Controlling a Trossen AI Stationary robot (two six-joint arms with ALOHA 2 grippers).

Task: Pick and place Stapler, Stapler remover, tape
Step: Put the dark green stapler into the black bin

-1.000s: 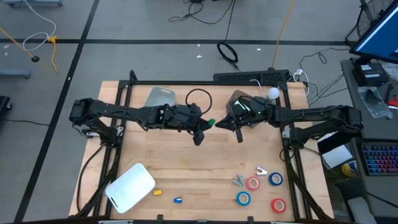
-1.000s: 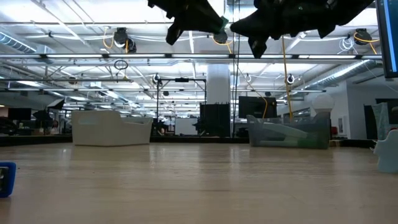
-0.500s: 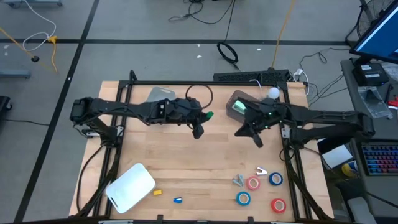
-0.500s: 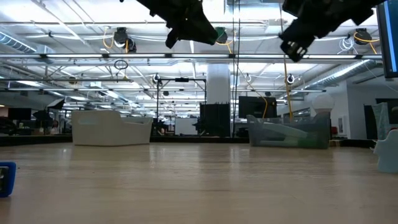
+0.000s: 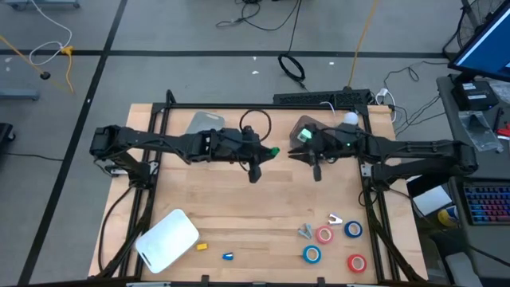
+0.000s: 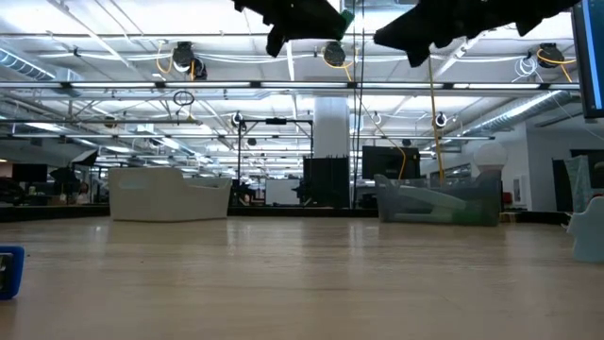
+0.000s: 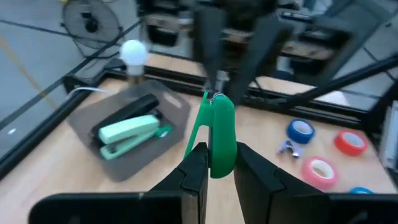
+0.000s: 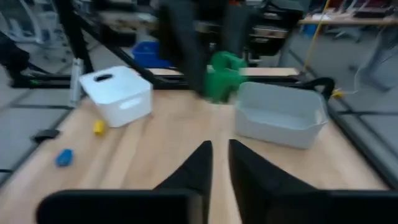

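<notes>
My left gripper [image 7: 216, 157] is shut on a green stapler remover [image 7: 214, 127] and hangs high over the middle of the table [image 5: 268, 153]. My right gripper [image 8: 219, 158] faces it from the right [image 5: 293, 154], a short way off. Its fingers stand a narrow gap apart with nothing between them. A green stapler [image 7: 127, 132] lies in a grey tray [image 7: 168, 102] beside a black one. Red and blue tape rolls [image 5: 323, 235] [image 5: 353, 229] lie flat near the table's near right corner. My left gripper pinches the stapler remover's near end [image 7: 214, 167] between its two fingers. The fingers come almost level from the table's left. The rest of the remover sticks out past the fingertips toward my right gripper, lifted clear of the table.
A white bin [image 5: 167, 239] sits near left, with a small yellow piece [image 5: 202, 247] and a blue one [image 5: 228, 257] beside it. A clear tray [image 5: 205, 123] and a black cable loop [image 5: 255, 123] are at the back. Two metal claw pieces [image 5: 332, 217] lie by the tapes.
My right gripper drew away from the green remover toward the table's right edge, then came back toward my left gripper. My left gripper stayed about where it was, rolling a little with the remover still in its hold.
</notes>
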